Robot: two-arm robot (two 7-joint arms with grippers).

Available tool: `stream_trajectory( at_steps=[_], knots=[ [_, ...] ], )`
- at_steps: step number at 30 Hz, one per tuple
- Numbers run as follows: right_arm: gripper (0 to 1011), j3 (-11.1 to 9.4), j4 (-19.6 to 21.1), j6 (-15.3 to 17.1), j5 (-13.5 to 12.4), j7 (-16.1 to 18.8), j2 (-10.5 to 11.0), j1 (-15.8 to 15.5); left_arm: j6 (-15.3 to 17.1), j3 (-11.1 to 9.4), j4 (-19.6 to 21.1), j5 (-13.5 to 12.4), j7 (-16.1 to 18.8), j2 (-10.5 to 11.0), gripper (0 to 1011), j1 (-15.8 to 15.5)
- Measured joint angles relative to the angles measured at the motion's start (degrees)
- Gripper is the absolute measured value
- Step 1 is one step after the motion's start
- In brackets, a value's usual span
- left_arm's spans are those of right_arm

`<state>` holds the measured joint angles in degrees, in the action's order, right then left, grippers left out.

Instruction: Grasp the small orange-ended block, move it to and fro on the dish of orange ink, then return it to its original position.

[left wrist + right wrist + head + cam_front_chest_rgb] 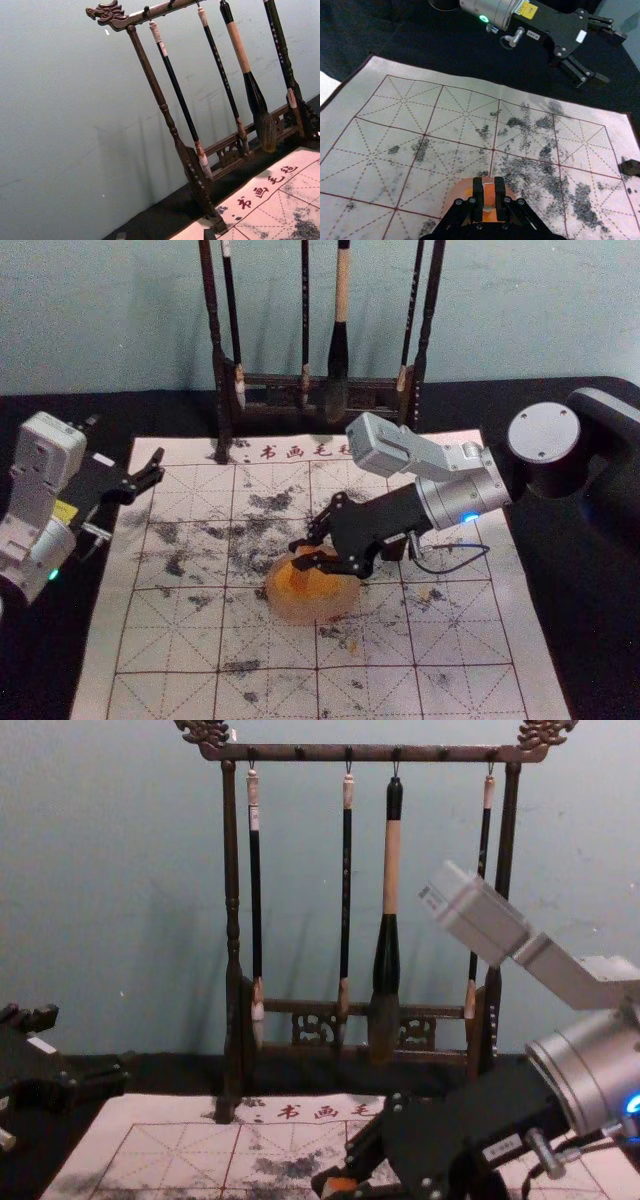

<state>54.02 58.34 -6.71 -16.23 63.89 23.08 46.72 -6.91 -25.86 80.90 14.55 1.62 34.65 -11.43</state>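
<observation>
My right gripper (299,554) pinches the small orange-ended block (489,192), partly hidden, over the round pinkish dish (300,616), my wide left gripper (125,440) off left.

Brushes (252,95) hanging from a wooden rack (162,105) (dragon-headed), gridded mat (270,210) below

Head view: from above, facing forward and down onto mat (165,650), dish (318,610), left tool (125,443), right tool (298,554); lower part of rack (272,382) and wall (110,320) beyond. Chest view: lower, nearly level, facing rack straight on; mat foreshortened along bottom edge. Left wrist view: near, tilted, facing rack obliquely; shares rack, wall, mat's lettering (305,451) with head and chest views. Right wrist view: close above mat, looking down past right tool (489,192), across to left tool; shares dish with head view.
</observation>
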Motion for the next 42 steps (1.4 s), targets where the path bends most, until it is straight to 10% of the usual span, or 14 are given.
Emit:
stream_trajectory(
  at_steps=[21, 42],
  knots=[
    [132, -0.7, -2.6, -0.6, 1.6, -1.2, -0.8, 1.4, 0.0, 0.0, 0.0, 0.0, 0.0, 0.0, 1001, 0.0],
    [133, -1.6, 4.5, 1.8, 1.8, -2.0, 4.5, -1.5, 0.0, 0.0, 0.0, 0.0, 0.0, 0.0, 1001, 0.0]
  ],
)
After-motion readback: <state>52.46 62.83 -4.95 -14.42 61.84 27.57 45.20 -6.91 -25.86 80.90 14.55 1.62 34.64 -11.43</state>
